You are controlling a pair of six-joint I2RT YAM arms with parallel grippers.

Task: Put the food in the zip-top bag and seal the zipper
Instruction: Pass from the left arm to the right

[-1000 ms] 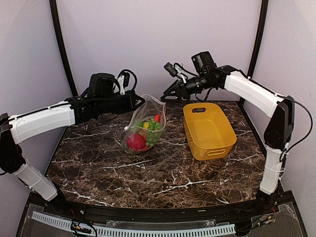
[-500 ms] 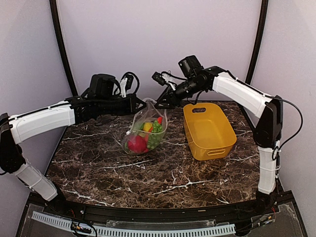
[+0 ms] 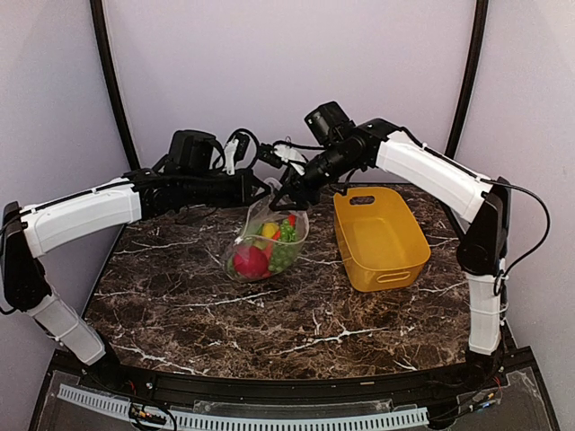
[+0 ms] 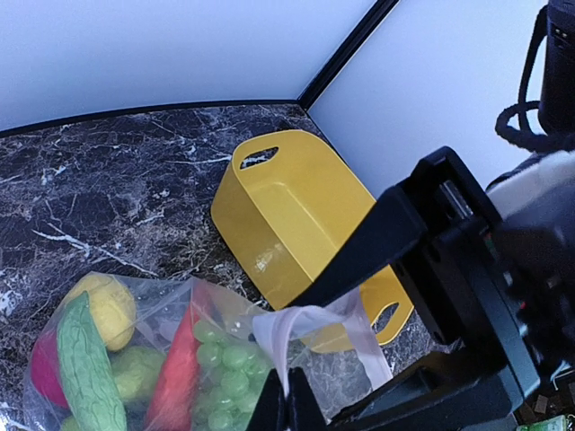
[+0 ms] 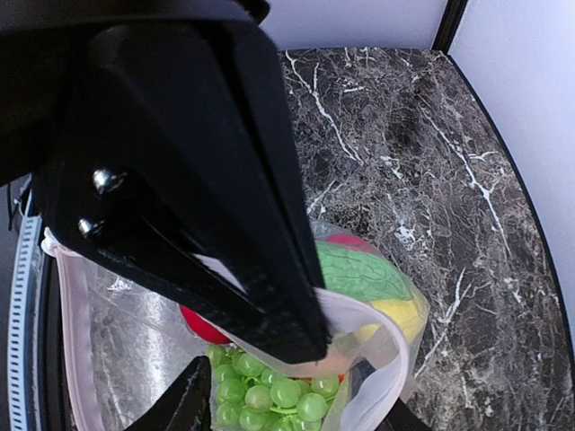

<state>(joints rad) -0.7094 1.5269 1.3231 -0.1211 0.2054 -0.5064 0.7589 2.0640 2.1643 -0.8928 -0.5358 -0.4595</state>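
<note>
Nearest me is bare marble table (image 3: pixel 269 332). Beyond it the zip-top bag (image 3: pixel 254 235) rests with its bottom on the table, its top lifted between the two arms. The food is inside it: a red round piece (image 3: pixel 249 260) lowest, green grapes (image 3: pixel 280 256) beside it, and a yellow piece (image 3: pixel 268 230) above them. My left wrist view also picks out the cucumber (image 4: pixel 88 368) and the red pepper (image 4: pixel 175 377) in there. To the right, apart from the bag, stands the yellow basket (image 3: pixel 388 275).

Farther back, at the bag's mouth, my left gripper (image 3: pixel 259 187) is clenched tight, pinching the top edge of the bag. My right gripper (image 3: pixel 287 190) faces it with its jaws partly spread, straddling the mouth, and the pinkish zipper (image 5: pixel 70 350) loops between its fingers. I can't tell whether those fingers touch the plastic. The mouth gapes, so the zipper is not sealed.
</note>
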